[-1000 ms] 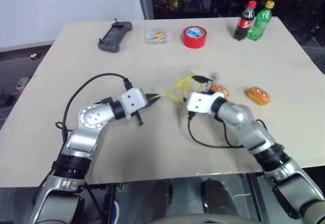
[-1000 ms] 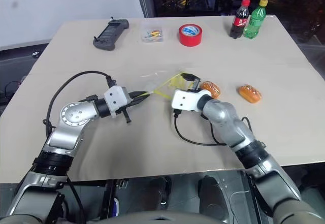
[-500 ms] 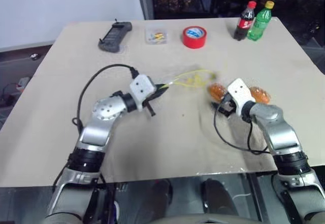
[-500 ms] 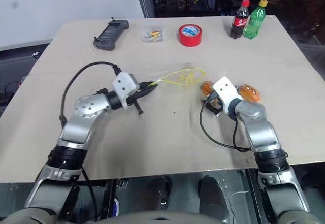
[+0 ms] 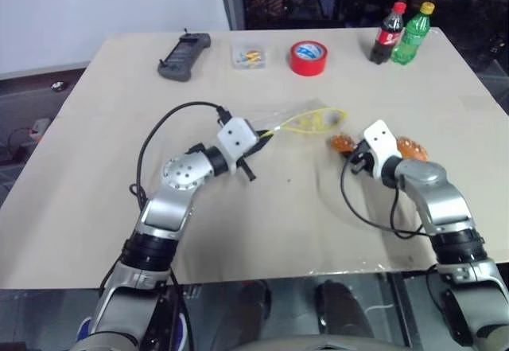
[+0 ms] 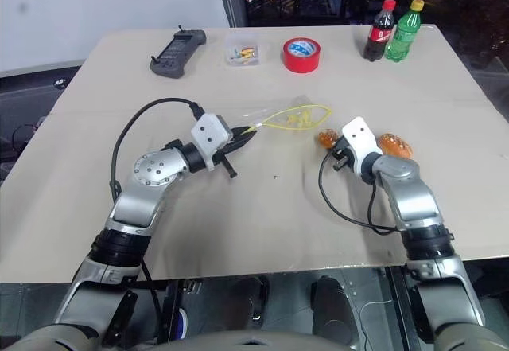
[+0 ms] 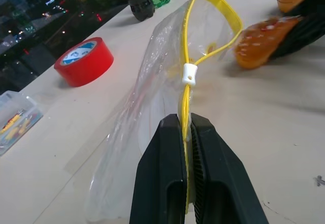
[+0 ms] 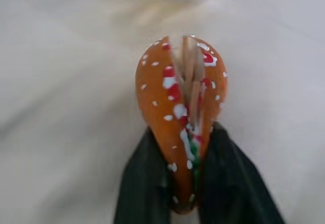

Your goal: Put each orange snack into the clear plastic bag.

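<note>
Left gripper [image 7: 187,132] pinching the clear plastic bag [image 7: 152,102] by its yellow strip, right gripper [image 8: 185,148] clamping one orange snack [image 8: 182,117], second orange snack [image 5: 411,147] lying at its three o'clock.

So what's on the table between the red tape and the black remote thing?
A small clear box of colourful bits sits between the red tape roll and the black controller, seen in the left eye view.
</note>
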